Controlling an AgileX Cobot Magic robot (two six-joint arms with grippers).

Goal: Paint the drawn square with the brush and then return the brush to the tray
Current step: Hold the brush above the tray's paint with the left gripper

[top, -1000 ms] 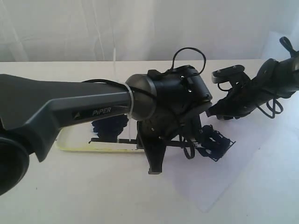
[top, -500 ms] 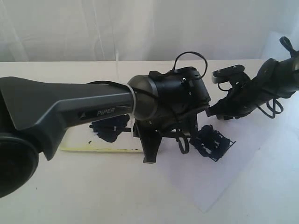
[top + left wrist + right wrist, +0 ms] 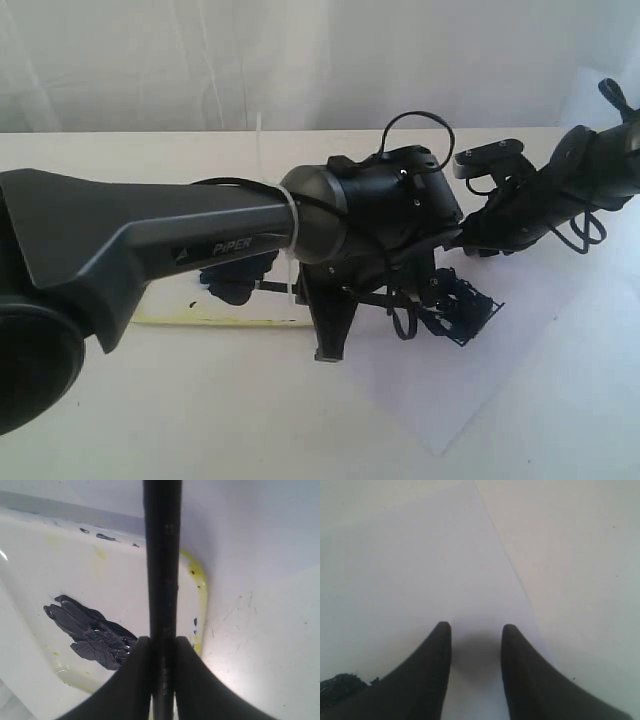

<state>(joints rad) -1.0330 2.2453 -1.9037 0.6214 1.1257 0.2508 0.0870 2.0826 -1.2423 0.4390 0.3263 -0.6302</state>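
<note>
Brush (image 3: 162, 580) is clamped between the left fingers (image 3: 135, 680), lying low across the tray (image 3: 199, 580) rim, likely painting the dark square; right fingers (image 3: 432, 670) parted, empty, over the paper (image 3: 420, 555), perhaps steadying it.

Exterior high oblique; wrists close, downward; tray (image 3: 199, 582) shared.

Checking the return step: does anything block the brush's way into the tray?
Nothing visible does. The left fingers hold the brush over the tray, where only a dark paint smear shows.
</note>
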